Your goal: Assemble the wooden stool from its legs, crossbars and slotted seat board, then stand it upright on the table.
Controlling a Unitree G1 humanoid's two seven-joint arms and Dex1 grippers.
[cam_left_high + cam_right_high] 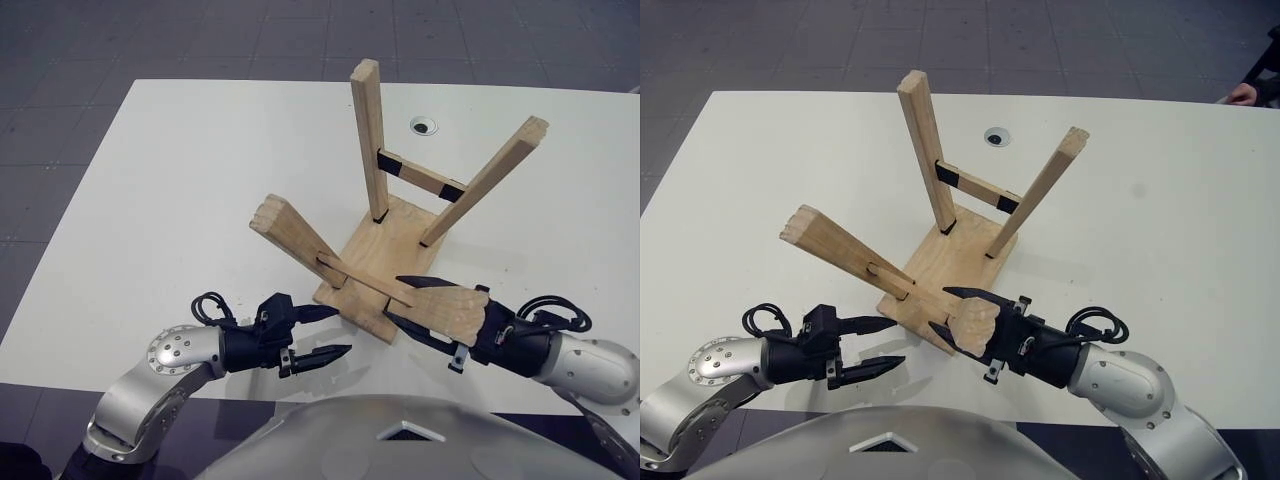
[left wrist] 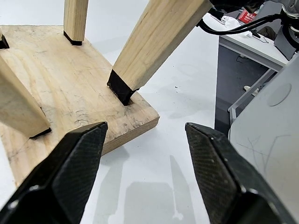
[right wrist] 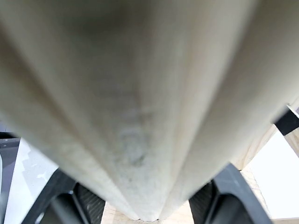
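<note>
Stool work, head camera first: the seat board (image 1: 385,245) lies flat on the white table (image 1: 180,180), with four legs (image 1: 370,140) slanting up out of it. My right gripper (image 1: 398,300) is clamped partway up the near leg (image 1: 455,308), which leans out past the board's near edge. My left gripper (image 1: 341,330) hangs just beside the board's near-left corner, jaws spread and holding nothing.

Left wrist camera: the fingers (image 2: 74,168) stand wide apart facing the board's corner, and black marking (image 2: 120,88) rings a leg's foot.

Right wrist camera: the gripped leg runs between the dark pads (image 3: 88,200).
</note>
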